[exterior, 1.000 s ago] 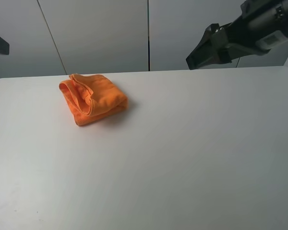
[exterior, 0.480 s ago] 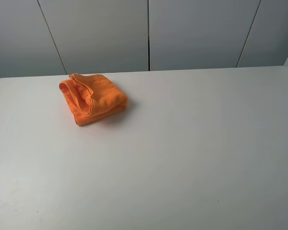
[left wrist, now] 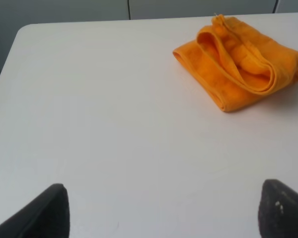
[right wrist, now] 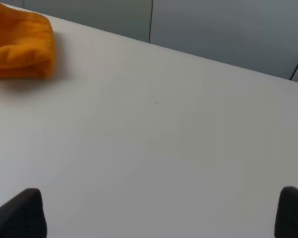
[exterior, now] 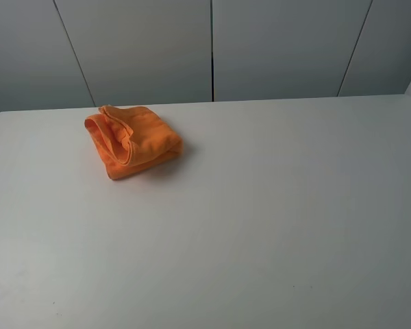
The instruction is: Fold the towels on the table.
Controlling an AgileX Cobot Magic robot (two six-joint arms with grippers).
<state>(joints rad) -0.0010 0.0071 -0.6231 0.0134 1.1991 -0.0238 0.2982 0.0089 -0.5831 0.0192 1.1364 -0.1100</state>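
Note:
The orange towel (exterior: pixel 132 140) lies folded into a thick, loose bundle at the far left of the white table (exterior: pixel 260 205). It also shows in the left wrist view (left wrist: pixel 241 62) and partly in the right wrist view (right wrist: pixel 20 47). No white label shows. Neither arm shows in the exterior high view. My left gripper (left wrist: pixel 161 210) is open and empty, well back from the towel, with its dark fingertips (left wrist: pixel 42 213) spread wide above bare table. My right gripper (right wrist: pixel 156 213) is open and empty too, far from the towel.
Grey wall panels (exterior: pixel 212 48) stand behind the table's far edge. The table's rounded far left corner (left wrist: pixel 25 29) shows in the left wrist view.
One second ago the right arm hung in the upper right of the exterior high view and a bit of the left arm at the left edge. Both have withdrawn out of that view. The towel has not moved.

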